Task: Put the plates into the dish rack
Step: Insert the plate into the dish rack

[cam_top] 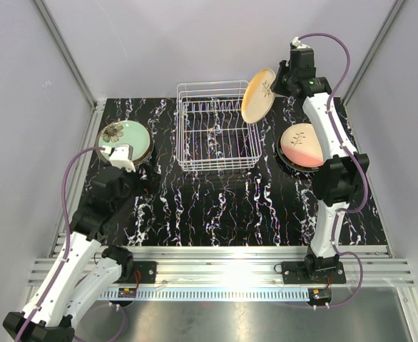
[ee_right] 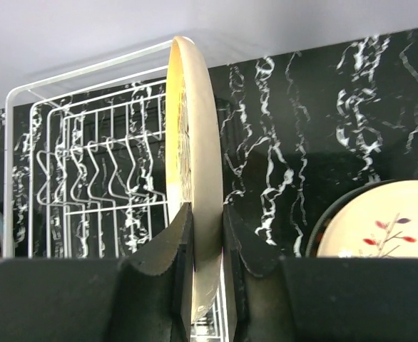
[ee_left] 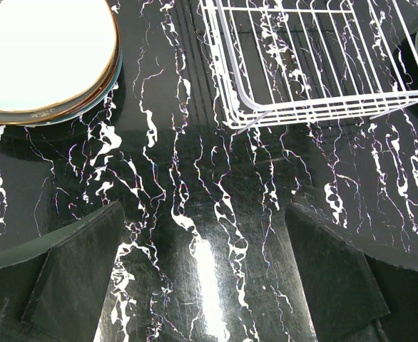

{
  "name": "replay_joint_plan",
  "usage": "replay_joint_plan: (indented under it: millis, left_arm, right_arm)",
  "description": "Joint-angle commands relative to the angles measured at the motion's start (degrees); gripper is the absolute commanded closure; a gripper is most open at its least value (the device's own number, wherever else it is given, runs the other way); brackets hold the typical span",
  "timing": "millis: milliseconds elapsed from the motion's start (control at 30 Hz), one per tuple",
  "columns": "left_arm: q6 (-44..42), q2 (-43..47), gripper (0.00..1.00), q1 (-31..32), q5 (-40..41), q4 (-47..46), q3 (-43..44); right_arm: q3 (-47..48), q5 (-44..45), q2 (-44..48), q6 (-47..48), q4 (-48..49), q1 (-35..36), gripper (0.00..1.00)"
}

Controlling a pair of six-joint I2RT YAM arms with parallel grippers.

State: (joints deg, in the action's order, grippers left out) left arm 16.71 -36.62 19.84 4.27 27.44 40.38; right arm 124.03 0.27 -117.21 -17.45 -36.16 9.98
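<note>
So quick count of what's on the black marbled table [cam_top: 216, 206]: one white wire dish rack [cam_top: 216, 168] sitting toward the back middle, two stacks of plates, and one plate up in the air. That makes three plates I can actually pick out as separate faces. Number one is the orange-yellow plate [ee_right: 198, 128] with a little dark sprig on it. The right gripper [ee_right: 207, 235] has it pinched by the rim, one finger on each side, jaws closed down tight on the edge. It's held on edge, a bit tilted, hanging at the far right corner of the rack and not resting on anything. Number two is the pink-and-cream plate [cam_top: 302, 144] with a twig pattern, lying flat on top of the right stack just right of the rack, with a dark rim poking out under it. Number three is the mint-green floral plate [cam_top: 127, 135], topping the left stack, well left of the rack. At least one more rim shows beneath it, but I can't count how many are under either stack. The left gripper [ee_left: 205, 271] hovers well above bare tabletop just beside that left stack, jaws spread wide, holding nothing.
</note>
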Motion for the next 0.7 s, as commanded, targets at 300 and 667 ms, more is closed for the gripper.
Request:
replay_joint_plan:
  millis: [300,667]
  left_arm:
    - [-0.54,0.85,0.01,0.56,-0.05,-1.78,1.72]
    - [-0.54,0.76,0.01,0.82,0.03,-1.78,1.72]
  right_arm:
    - [8.07,12.98,0.32,12.34,6.19,6.71,1.00]
    - [8.42,18.10,-0.92,15.34,7.68,8.39,1.00]
